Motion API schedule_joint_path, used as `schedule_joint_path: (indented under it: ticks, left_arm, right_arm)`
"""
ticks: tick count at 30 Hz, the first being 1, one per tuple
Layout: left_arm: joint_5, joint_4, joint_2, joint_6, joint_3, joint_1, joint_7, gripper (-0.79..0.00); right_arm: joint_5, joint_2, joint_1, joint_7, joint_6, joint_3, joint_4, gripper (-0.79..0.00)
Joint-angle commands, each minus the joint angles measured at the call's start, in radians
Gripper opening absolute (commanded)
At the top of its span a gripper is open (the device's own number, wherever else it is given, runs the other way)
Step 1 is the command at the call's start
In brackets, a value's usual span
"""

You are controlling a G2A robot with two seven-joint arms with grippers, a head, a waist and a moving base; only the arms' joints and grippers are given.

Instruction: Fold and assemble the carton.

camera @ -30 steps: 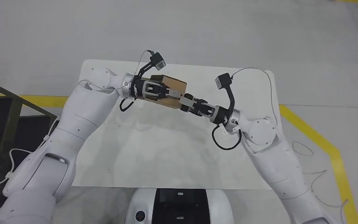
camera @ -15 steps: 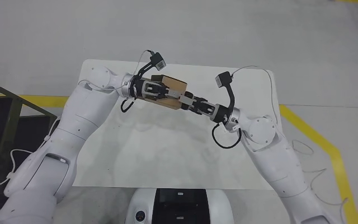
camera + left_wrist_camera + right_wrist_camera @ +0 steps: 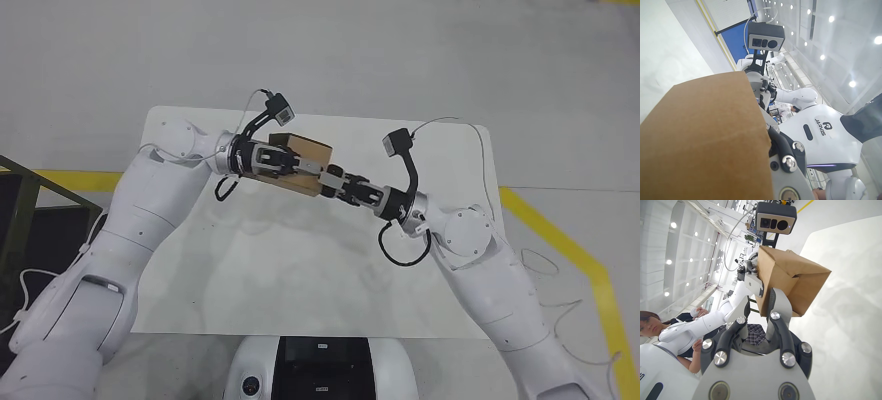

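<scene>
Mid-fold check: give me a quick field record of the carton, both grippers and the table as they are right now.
carton: brown, partly formed, end flaps folded inward but not closed flush
position: between both grippers, over the far part of the table
left gripper: shut on one carton wall
right gripper: at the opposite end, touching the carton
table: white
fold status: unfinished

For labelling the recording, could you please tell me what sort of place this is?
Probably a robotics lab or factory hall: yellow floor marking, a white worktable, and rows of ceiling lights.
</scene>
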Motion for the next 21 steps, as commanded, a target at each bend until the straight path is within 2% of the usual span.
schedule_joint_path:
  ticks: [1,21]
  left_arm:
    - [0.0,-0.001,0.0,0.001,-0.004,0.003,-0.001,-0.785]
    - [0.006,-0.01,-0.005,0.014,-0.025,0.013,-0.014,-0.785]
  right_arm:
    - [0.0,0.0,-0.001,0.001,-0.001,-0.001,-0.001,-0.785]
    - [-0.018,-0.002,0.003,0.004,-0.004,-0.009,0.003,-0.785]
